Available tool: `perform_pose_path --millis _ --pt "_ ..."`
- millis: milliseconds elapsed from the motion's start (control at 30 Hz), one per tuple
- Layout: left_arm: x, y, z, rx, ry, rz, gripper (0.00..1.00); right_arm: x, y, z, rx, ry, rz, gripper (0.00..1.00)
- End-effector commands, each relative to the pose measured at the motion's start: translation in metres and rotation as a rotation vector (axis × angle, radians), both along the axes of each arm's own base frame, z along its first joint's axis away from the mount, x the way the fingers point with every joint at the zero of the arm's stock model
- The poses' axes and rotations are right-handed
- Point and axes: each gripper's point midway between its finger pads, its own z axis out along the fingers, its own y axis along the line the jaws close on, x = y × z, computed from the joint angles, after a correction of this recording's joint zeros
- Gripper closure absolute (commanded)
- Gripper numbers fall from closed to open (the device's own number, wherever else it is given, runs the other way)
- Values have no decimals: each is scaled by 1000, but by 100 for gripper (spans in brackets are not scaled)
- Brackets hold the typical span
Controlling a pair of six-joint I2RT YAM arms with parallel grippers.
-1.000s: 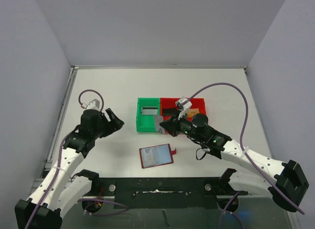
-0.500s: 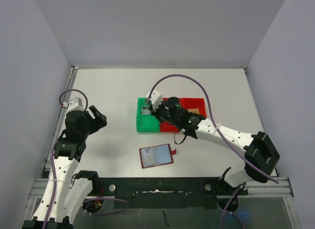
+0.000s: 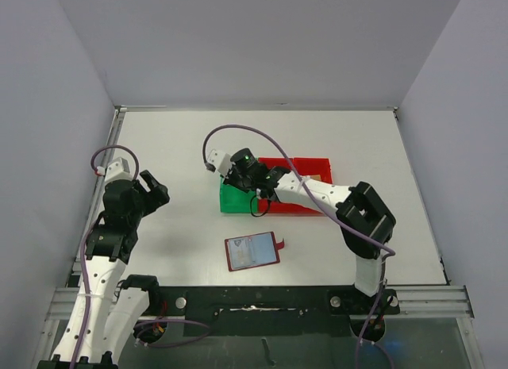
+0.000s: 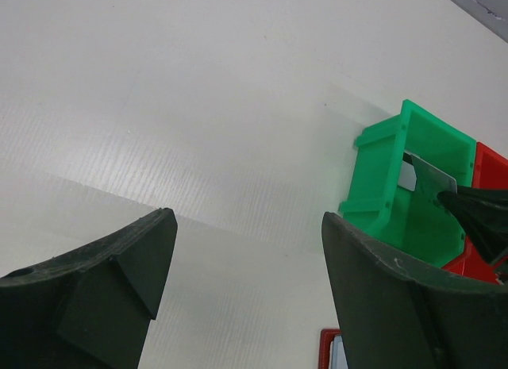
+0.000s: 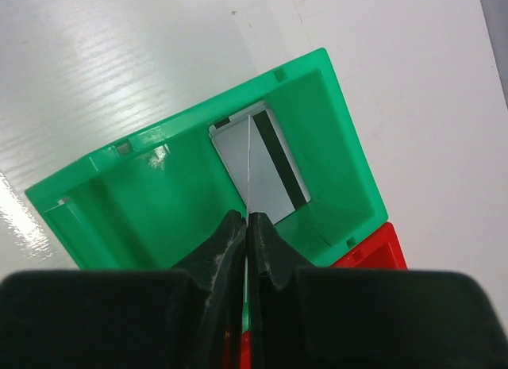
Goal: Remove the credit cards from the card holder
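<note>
A grey credit card [image 4: 431, 176] is clamped edge-on in the right tool [image 5: 248, 218] above the green bin [image 5: 333, 131], where a striped card [image 5: 230, 151] is laid. The card holder [image 3: 252, 251] is seen open on the near worktop [image 3: 182, 147]. The left tool [image 4: 246, 222] is held apart.

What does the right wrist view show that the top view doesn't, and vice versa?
Only right wrist: the right end effector shut on a thin card held edge-on, above a silver-grey striped card lying in the green bin. Only top: the open card holder on the table and the open left end effector. Both: the green bin.
</note>
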Motion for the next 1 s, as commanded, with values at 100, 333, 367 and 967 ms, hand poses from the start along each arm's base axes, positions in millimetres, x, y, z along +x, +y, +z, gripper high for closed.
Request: perform_pose_path --millis 100,333,367,967 --pt "4 3 20 9 -69 6 27 32 1 10 -138 -118 19 100" --pt "3 2 22 6 -80 3 27 51 -1 -7 -253 -161 77 99" --pt "3 2 21 6 -79 3 27 52 0 -10 -268 -161 91 99" --pt "3 -1 19 2 -66 -19 27 54 -8 -40 -351 -88 197 78"
